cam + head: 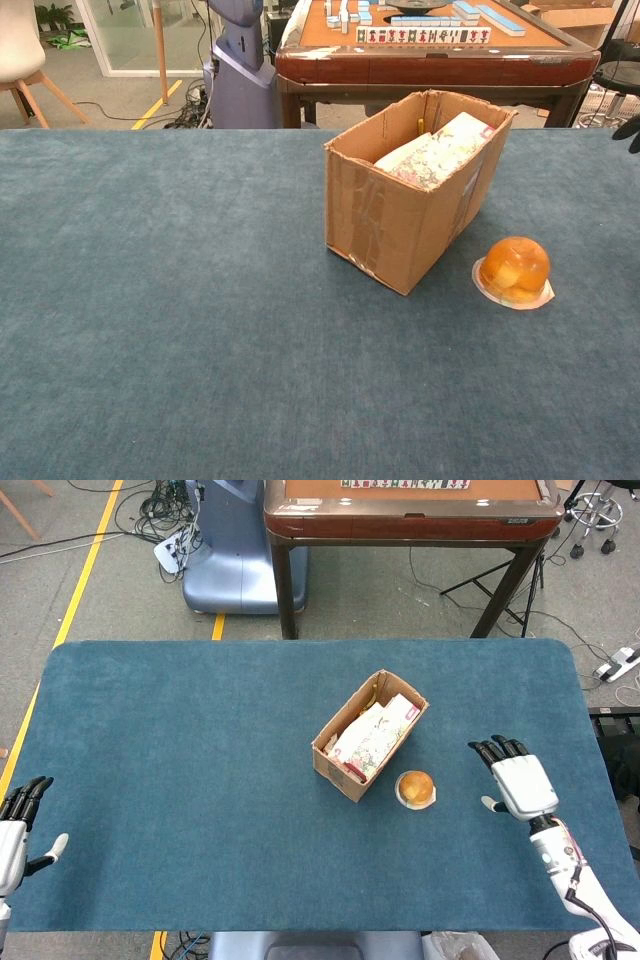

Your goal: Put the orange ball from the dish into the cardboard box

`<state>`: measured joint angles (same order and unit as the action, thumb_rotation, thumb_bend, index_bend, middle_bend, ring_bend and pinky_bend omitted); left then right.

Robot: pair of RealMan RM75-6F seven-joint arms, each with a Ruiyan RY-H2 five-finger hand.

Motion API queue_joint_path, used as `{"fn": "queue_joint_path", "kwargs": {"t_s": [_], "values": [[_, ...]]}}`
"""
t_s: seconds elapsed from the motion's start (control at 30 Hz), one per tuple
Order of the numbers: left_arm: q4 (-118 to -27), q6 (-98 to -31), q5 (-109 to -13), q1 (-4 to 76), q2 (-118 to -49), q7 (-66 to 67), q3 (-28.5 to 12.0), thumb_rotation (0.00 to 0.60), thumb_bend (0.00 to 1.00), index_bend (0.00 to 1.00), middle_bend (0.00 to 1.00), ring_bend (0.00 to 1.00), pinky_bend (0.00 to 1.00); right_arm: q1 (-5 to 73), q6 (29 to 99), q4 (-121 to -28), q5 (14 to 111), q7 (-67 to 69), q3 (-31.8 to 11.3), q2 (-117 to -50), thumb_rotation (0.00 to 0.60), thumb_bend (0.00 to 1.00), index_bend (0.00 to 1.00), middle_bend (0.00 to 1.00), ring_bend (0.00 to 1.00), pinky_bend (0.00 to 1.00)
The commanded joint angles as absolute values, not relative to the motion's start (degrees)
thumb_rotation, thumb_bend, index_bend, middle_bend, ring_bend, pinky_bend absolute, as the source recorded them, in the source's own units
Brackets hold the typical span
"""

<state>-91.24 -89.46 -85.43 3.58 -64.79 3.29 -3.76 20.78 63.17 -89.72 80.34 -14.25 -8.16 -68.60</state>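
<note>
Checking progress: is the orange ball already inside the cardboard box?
No, the orange ball sits on its dish beside the cardboard box.

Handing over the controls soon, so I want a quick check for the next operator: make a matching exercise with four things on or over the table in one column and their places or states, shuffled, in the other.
Things:
1. orange ball
2. cardboard box
3. right hand
4. left hand

Places or states:
A. at the table's left edge, holding nothing
B. open-topped, with printed packets inside
C. sitting in the small dish
D. over the table, right of the ball, fingers apart

Pairs: 1-C, 2-B, 3-D, 4-A
</note>
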Motion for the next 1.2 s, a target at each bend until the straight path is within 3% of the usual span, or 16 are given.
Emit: {"fn": "queue_joint_path", "kwargs": {"t_s": [0.03, 0.37, 0.93, 1.2], "values": [[-91.29, -89.47, -85.37, 3.53, -64.73, 3.39, -3.79, 0.600, 0.25, 0.11, 0.13, 0.15, 0.42, 24.00, 59.45, -88.76, 77.24, -16.05, -9.32, -70.54, 0.600, 0.00, 0.23, 0.25, 0.14, 0.23], [-91.74, -89.39, -84.76, 3.31, -64.20, 3.25, -4.02, 0.600, 0.25, 0.11, 0.13, 0.15, 0.42, 29.17, 53.16, -83.50, 74.77, -17.14, -8.47, -76.05, 0.600, 0.00, 0.26, 0.26, 0.15, 0.23], [-93.04, -90.73, -85.01, 2.48, -63.31, 3.86, -4.15, 0.600, 0.25, 0.11, 0.15, 0.17, 0.42, 32.93, 49.54, -79.77, 73.50, -18.74, -5.89, -81.40, 0.600, 0.00, 0.28, 0.28, 0.18, 0.27], [-93.29, -90.91, -84.80, 2.25, -62.96, 3.62, -4.31, 0.600, 0.25, 0.11, 0.15, 0.17, 0.42, 34.19, 48.72, -77.58, 72.79, -18.65, -5.51, -83.51, 0.600, 0.05, 0.32, 0.29, 0.20, 0.30]]}}
